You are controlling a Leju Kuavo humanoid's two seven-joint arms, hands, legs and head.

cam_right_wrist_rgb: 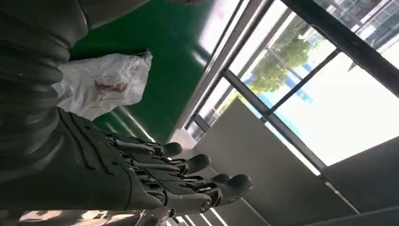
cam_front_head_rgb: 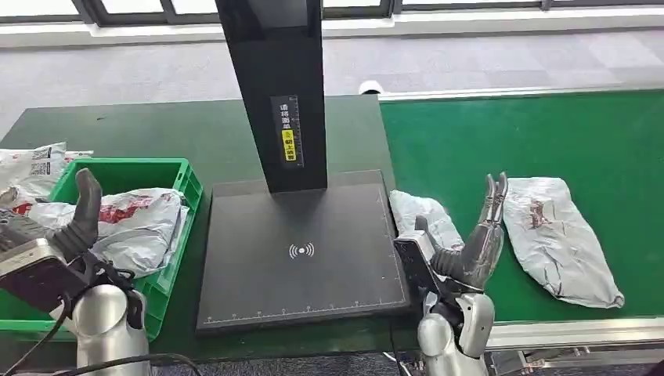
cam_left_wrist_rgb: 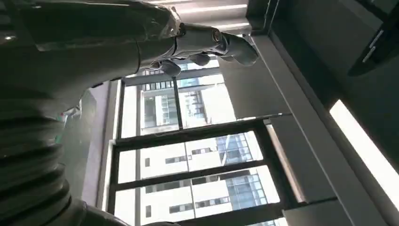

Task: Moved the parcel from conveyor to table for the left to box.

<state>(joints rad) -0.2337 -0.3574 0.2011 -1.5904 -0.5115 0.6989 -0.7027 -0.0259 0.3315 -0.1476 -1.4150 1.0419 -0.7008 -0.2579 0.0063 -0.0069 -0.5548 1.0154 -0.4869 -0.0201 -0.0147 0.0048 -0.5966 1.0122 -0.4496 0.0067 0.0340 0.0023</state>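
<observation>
Two grey plastic parcels lie on the green conveyor: one at its left edge and one with a red mark to the right. My right hand is raised between them, fingers straight and apart, holding nothing; the right wrist view shows its dark fingers and the red-marked parcel. My left hand stands upright over the green box, empty, its fingers together. The box holds several grey parcels.
A black scanner plate with a tall black post stands on the dark table between box and conveyor. More parcels lie left of the box. The conveyor's metal rail runs along its near edge.
</observation>
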